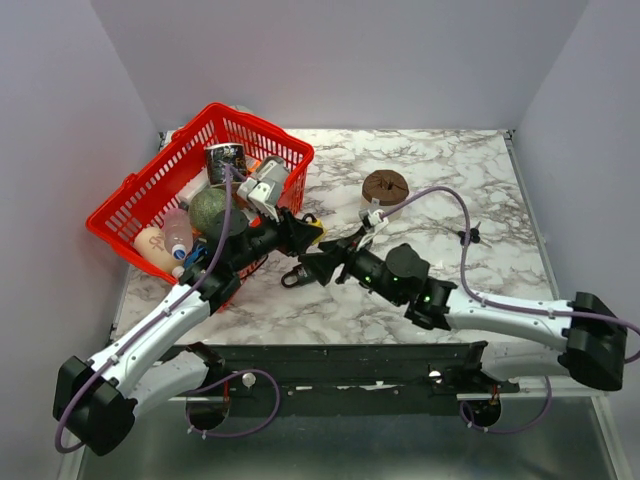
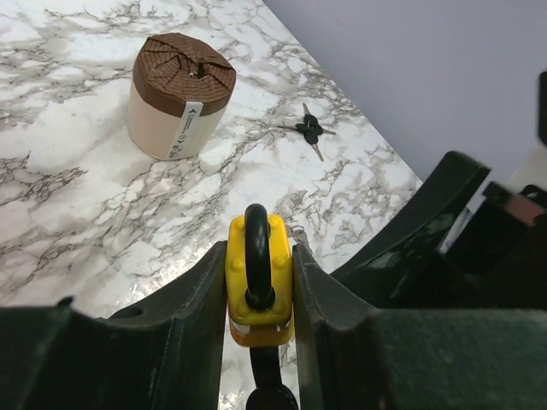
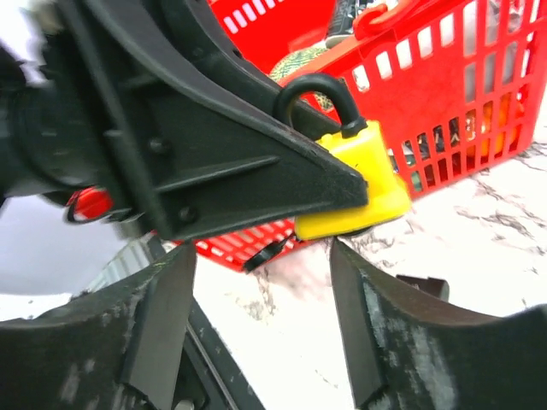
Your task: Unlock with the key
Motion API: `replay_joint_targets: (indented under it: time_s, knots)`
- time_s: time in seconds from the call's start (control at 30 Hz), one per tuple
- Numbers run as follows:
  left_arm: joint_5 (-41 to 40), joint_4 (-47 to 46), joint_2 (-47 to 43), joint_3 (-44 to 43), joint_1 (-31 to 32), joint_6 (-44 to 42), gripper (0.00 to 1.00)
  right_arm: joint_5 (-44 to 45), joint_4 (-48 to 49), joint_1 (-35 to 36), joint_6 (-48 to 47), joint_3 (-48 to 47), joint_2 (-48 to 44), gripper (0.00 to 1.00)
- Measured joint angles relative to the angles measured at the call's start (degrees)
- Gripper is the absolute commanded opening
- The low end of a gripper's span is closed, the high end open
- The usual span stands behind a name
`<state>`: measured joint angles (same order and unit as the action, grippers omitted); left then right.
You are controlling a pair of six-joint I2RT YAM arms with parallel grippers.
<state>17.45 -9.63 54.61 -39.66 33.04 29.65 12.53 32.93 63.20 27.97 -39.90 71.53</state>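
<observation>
Top external view puts the key bunch [image 1: 470, 237] on the bare counter [image 1: 450, 160] toward its right edge, well apart from both tools. My left tool [image 2: 259, 265] is partway closed, clamped on the body of the yellow padlock [image 2: 277, 248]. It holds the padlock off the counter near the middle, with the black shackle [image 2: 255, 235] pointing upward. My right tool [image 3: 261, 299] stands wide open with nothing between its fingers, its tips just beside the padlock's lower end.

The relation that matters for the next move is this. The key bunch lies to the right of the right tool, back past its wrist, so the tool faces away from it. The right arm is clearly the nearer one, and the left is occupied with the padlock anyway. In the left wrist view the silvery blades fan out from the black heads in different directions, so there is no single long axis to line up on. I'd judge a pick from above onto the heads the safer bet.

A short black piece [image 2: 267, 389] hangs under the padlock. I cannot tell whether it is a key already seated or something else, nor whether the shackle is latched.

Counted:
- one yellow padlock
- one key bunch of at least two keys
- one brown-topped cylinder [image 2: 181, 94] toward the far edge
- one red basket [image 1: 262, 128] at the far left corner, holding several items
</observation>
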Motion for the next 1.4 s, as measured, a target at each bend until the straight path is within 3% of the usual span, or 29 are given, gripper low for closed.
replay_joint_targets:
  time_s: [0.1, 0.23, 0.4, 0.57, 0.93, 1.4]
  knots:
    - [-0.09, 2.19, -0.02, -0.26, -0.24, -0.68, 0.0, -0.96, -5.9, -0.33, -0.96, 0.33, -6.25, 0.91]
    - [0.35, 4.31, 0.28, -0.37, -1.01, -1.44, 0.0, -3.54, -16.44, -1.84, -4.81, -1.7, -13.18, 0.93]
    - [3.54, 5.14, 1.73, -1.53, -1.86, -2.03, 0.0, -4.42, -30.14, -3.61, -15.06, -7.56, -13.86, 1.0]
    - [8.61, 4.55, 3.04, -2.34, -1.99, -1.84, 0.0, -4.46, -36.44, -3.69, -24.41, -7.48, -13.27, 1.0]
    - [15.91, -0.66, 7.74, -2.62, -2.51, 4.57, 0.0, -1.03, -30.42, -2.69, -28.96, -4.81, -6.27, 1.0]
    - [17.79, -7.63, 10.05, -0.07, -2.6, 12.2, 0.0, 5.75, -17.46, -1.64, -28.59, -2.97, -2.51, 0.96]
